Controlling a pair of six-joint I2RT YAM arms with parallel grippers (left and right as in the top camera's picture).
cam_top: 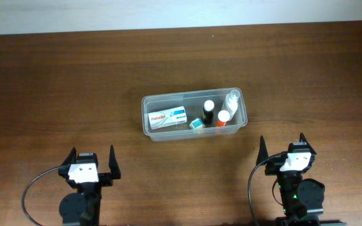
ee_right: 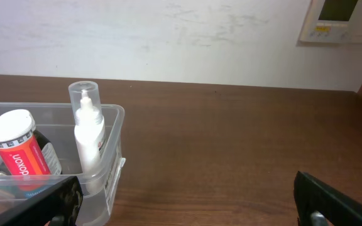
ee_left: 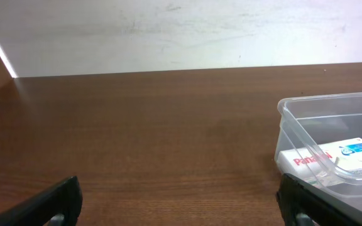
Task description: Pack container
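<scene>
Both open and empty: left hand [cam_top: 92, 154], right hand [cam_top: 282, 141]. Tub [cam_top: 187, 95] in mid table [cam_top: 55, 81], well apart from them, with box [cam_top: 168, 117] and bottles [cam_top: 222, 119] inside. Looks packed, no loose things on table. Hold off; avoid bumping tub or tipping bottles.

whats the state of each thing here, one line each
container: open, no lid, upright, holding box and bottles
Panadol box: lying flat, left end of container
dark bottle: upright, white cap on
red bottle: white cap on
clear bottle: upright, capped, right end of container
left end effector: open, empty, apart from container
right end effector: open, empty, apart from container
</scene>
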